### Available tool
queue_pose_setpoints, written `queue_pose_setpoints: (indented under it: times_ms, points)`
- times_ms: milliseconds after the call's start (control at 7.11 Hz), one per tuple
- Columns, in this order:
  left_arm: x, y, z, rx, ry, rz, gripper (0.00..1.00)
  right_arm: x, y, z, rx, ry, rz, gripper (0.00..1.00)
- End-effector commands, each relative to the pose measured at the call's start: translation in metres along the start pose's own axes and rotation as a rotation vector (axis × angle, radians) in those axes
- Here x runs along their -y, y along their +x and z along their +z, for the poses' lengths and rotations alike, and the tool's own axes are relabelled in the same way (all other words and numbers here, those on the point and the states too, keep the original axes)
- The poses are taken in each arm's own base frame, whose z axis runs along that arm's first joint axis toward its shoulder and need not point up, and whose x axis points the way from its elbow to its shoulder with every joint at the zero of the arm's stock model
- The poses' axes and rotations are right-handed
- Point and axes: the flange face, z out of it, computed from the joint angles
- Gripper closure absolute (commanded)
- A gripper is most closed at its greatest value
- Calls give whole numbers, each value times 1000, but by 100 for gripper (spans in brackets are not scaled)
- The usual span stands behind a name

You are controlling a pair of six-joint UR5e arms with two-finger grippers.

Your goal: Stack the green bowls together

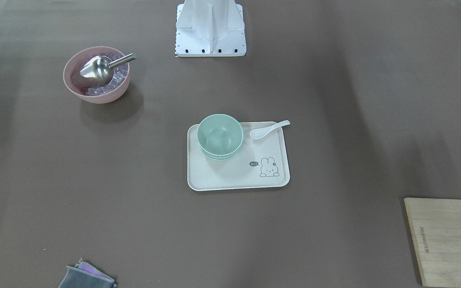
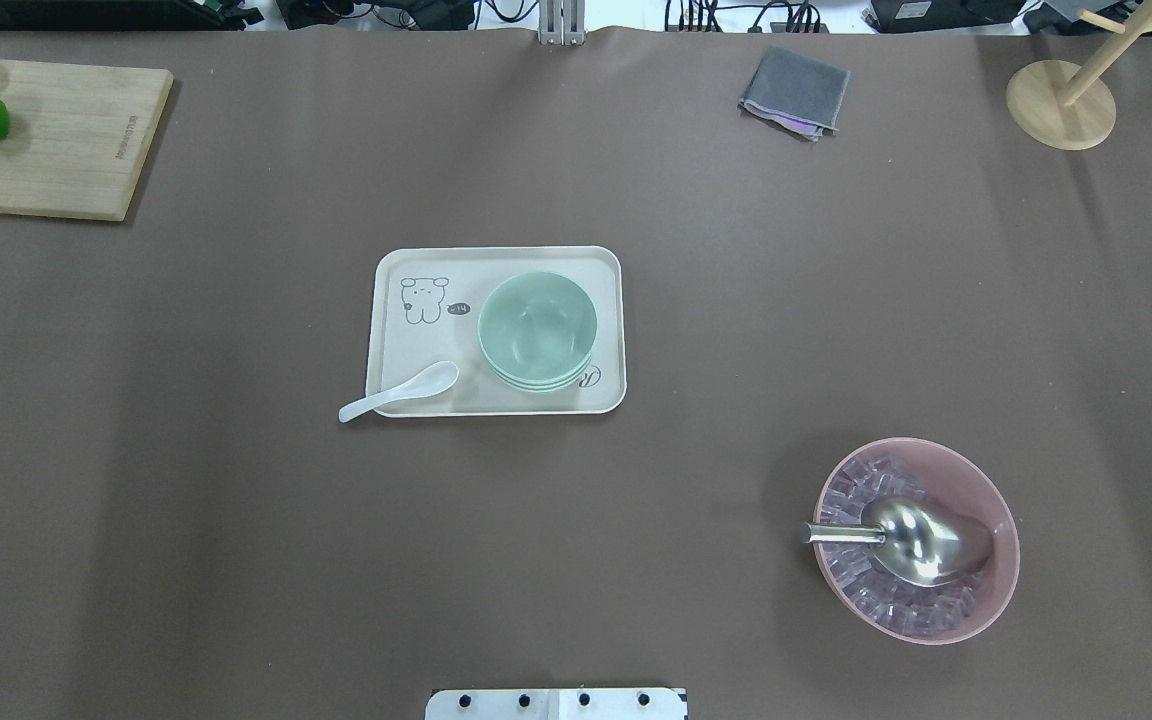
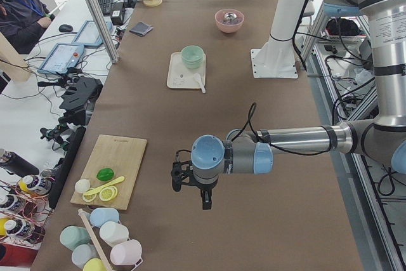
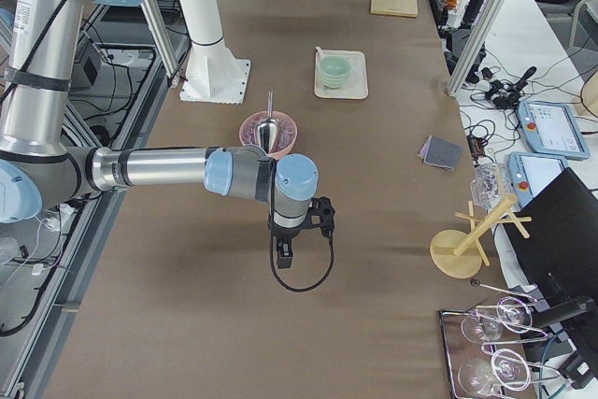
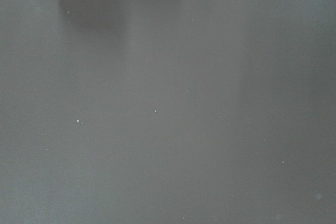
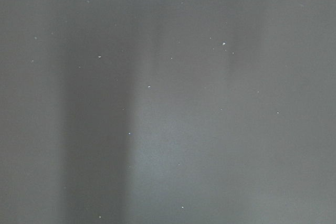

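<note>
The pale mint-green bowls (image 1: 219, 136) sit nested in one stack on a cream tray (image 1: 230, 178) at mid-table. The stack also shows in the overhead view (image 2: 536, 328) and in both side views (image 3: 192, 56) (image 4: 334, 70). My left gripper (image 3: 203, 201) hangs over bare table far from the tray, near the cutting board end. My right gripper (image 4: 285, 253) hangs over bare table at the opposite end. Each shows only in a side view, so I cannot tell if either is open or shut. Both wrist views show mostly brown table.
A white spoon (image 1: 268, 129) lies on the tray's edge. A pink bowl (image 2: 916, 540) with ice and a metal scoop stands on my right. A wooden cutting board (image 2: 56, 140) with lime pieces is far left, a grey cloth (image 2: 794, 92) and a wooden stand (image 2: 1061, 100) far right.
</note>
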Motion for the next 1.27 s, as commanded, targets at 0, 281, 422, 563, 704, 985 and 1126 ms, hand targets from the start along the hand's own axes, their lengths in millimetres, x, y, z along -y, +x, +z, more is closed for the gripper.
queue_pose_setpoints:
  times_ms: [0, 281, 422, 563, 704, 985, 1126]
  points:
    - [0, 0, 0, -1, 0, 1, 1, -1, 0, 1, 5, -1, -2, 0]
    - [-1, -1, 1, -1, -2, -3, 1, -1, 2, 4, 3, -8, 1, 0]
    - [-1, -1, 1, 1, -3, -4, 1, -2, 3, 5, 5, -10, 3, 0]
    - [-1, -1, 1, -1, -3, -3, 1, -2, 4, 6, 7, -11, 5, 0]
    - [-1, -1, 1, 1, -3, -4, 1, -2, 4, 6, 7, -11, 5, 0]
    - [-1, -1, 1, 1, -3, -3, 1, -2, 4, 6, 7, -11, 5, 0]
    - [-1, -2, 2, 1, -4, -4, 1, -2, 4, 6, 7, -11, 5, 0]
